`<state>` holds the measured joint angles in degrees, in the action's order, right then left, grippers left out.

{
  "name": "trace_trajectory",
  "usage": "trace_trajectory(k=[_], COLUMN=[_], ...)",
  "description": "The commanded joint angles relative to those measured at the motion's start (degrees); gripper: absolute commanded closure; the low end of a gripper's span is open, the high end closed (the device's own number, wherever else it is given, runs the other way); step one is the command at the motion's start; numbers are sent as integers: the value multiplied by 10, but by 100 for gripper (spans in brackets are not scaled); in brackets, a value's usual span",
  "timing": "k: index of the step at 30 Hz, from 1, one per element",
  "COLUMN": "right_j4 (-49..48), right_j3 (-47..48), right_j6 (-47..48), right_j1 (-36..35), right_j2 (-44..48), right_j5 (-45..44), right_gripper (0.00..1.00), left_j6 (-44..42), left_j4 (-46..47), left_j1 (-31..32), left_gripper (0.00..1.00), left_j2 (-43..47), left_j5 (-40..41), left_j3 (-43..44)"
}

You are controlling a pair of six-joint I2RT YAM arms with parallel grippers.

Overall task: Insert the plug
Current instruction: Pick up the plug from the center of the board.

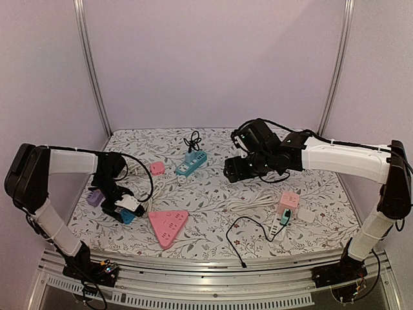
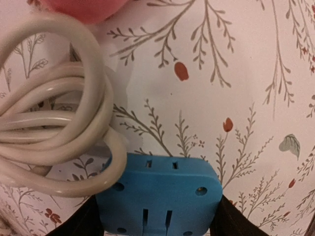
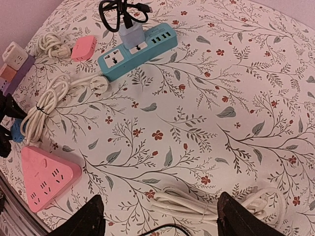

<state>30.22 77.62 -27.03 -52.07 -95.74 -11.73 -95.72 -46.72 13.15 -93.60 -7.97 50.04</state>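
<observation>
Nearest, the blue plug (image 2: 160, 196), a matte rounded square, sat at the table's near left, pinched at both sides by the left gripper (image 2: 157, 227); its slots showed only in the left wrist view; a glossy white cord (image 2: 54, 123) coiled against it; the right gripper (image 3: 157, 219) hung with fingers (image 3: 88, 221) spread wide, empty, over the floral cloth (image 3: 221, 98).

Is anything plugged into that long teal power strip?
Yes, occupied: a white adapter stands upright in a socket of the teal power strip, with a coiled black cable running from its top.
</observation>
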Motion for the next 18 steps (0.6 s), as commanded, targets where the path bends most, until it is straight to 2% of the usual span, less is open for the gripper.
trace_trajectory(k=[1,6,9,13,16,18], right_j4=[-18,-75,-113,-140,-143,-153], right_j3=[13,25,49,107,153,177], right_j6=[-12,-43,-72,-109,-115,-119], right_j1=[-3,-2,-2,-6,-14,-22], right_j2=[11,21,9,-37,-78,-99], right_j5=[17,60,93,148,174,193], right_gripper=[23,23,25,27,27,27], left_j6=[79,207,284,304,277,292], left_j4=[-11,-18,-70,-163,-238,-254], left_j1=[-11,-63,-89,-113,-117,-110], left_gripper=[59,61,61,61,60,61], left_j2=[46,101,130,168,188,201], left_j5=[5,-26,-75,-154,-200,-240], left_j3=[-4,56,114,182,215,227])
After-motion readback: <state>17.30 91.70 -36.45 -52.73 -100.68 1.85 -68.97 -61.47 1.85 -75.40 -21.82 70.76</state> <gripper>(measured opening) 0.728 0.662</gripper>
